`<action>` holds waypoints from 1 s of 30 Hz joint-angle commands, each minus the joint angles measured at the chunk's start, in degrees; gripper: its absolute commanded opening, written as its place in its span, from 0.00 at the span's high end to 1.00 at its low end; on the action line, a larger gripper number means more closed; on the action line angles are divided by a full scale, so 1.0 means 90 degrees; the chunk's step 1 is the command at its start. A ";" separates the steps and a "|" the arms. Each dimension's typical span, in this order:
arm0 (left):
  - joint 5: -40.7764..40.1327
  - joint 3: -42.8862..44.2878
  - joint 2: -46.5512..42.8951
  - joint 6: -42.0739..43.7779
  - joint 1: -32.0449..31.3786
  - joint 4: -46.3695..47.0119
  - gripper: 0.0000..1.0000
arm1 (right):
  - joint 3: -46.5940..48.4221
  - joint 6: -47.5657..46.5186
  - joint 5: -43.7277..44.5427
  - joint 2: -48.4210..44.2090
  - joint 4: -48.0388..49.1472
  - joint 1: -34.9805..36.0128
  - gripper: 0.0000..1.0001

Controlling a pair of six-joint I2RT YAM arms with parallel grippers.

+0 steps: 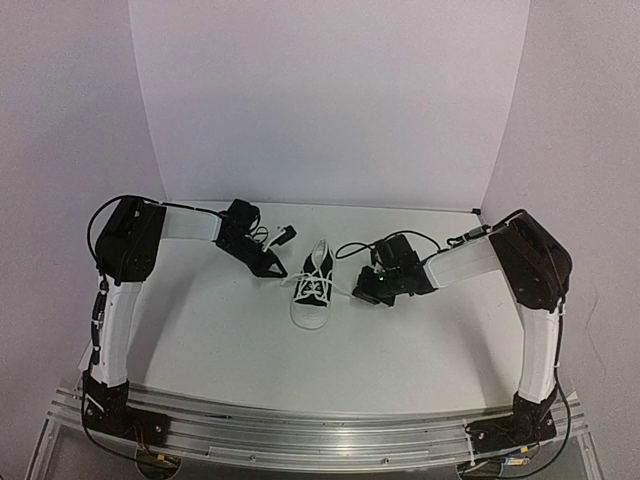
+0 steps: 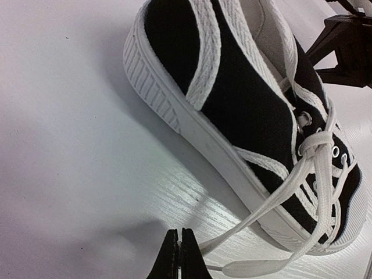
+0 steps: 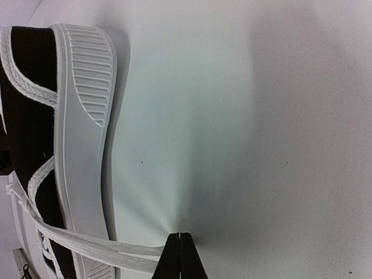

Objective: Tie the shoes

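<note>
A small black canvas shoe (image 1: 312, 290) with white sole and toe cap lies mid-table, toe toward the arm bases. Its white laces cross in a knot over the tongue. My left gripper (image 1: 279, 272) sits just left of the shoe and my right gripper (image 1: 362, 293) just right of it. In the left wrist view the shoe (image 2: 244, 104) lies ahead, and one lace (image 2: 261, 215) runs from the knot into the shut jaws of the left gripper (image 2: 179, 244). The right wrist view shows the sole (image 3: 81, 145), with a lace (image 3: 104, 250) reaching the shut right gripper (image 3: 181, 241).
White walls close in the table at the back and on both sides. A black cable (image 1: 350, 247) loops behind the right gripper, and a small black part (image 1: 285, 235) lies behind the left one. A loose lace end (image 2: 250, 267) rests on the table. An aluminium rail (image 1: 300, 430) spans the near edge.
</note>
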 commanded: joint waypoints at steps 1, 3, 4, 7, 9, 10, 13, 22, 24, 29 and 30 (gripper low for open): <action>-0.0381 0.0036 -0.0070 0.0179 0.0246 -0.0194 1.00 | 0.0232 -0.0321 0.0003 0.0151 -0.0314 -0.0106 1.00; -0.0125 0.0267 -0.0072 0.0106 0.0243 -0.0244 1.00 | 0.0370 -0.0469 -0.0122 0.0110 -0.0313 -0.0107 0.98; 0.0003 0.0396 -0.0069 0.0081 0.0243 -0.0280 0.99 | 0.0446 -0.0551 -0.0201 0.0087 -0.0312 -0.0105 0.96; 0.0423 0.0636 -0.0162 -0.0011 0.0244 -0.0247 0.86 | 0.0655 -0.0744 -0.0465 0.0026 -0.0308 -0.0097 0.79; 0.0607 0.0683 -0.0297 -0.0098 0.0246 -0.0144 0.76 | 0.0750 -0.0826 -0.0539 -0.0048 -0.0307 -0.0103 0.72; 0.0617 0.0786 -0.0321 -0.0144 0.0249 -0.0174 0.72 | 0.0800 -0.0858 -0.0540 -0.0103 -0.0307 -0.0096 0.70; 0.0596 0.0983 -0.0375 -0.0221 0.0258 -0.0365 0.64 | 0.0932 -0.0971 -0.0430 -0.0269 -0.0335 -0.0101 0.63; 0.0986 0.0802 -0.1156 0.1377 -0.0065 -0.1438 0.76 | 0.1491 -0.1315 -0.0167 -0.0534 -0.0740 0.0113 0.54; 0.0823 0.0281 -0.1526 0.2281 -0.0414 -0.1534 0.78 | 0.1626 -0.1243 -0.0052 -0.0501 -0.0756 0.0224 0.54; 0.0250 -0.0571 -0.1856 0.3208 -0.1014 -0.0738 0.63 | 0.1884 -0.0742 -0.0100 -0.0267 -0.0747 0.0337 0.54; 0.0171 -0.0606 -0.1812 0.3255 -0.1053 -0.0578 0.63 | 0.1902 -0.0690 -0.0131 -0.0245 -0.0742 0.0341 0.54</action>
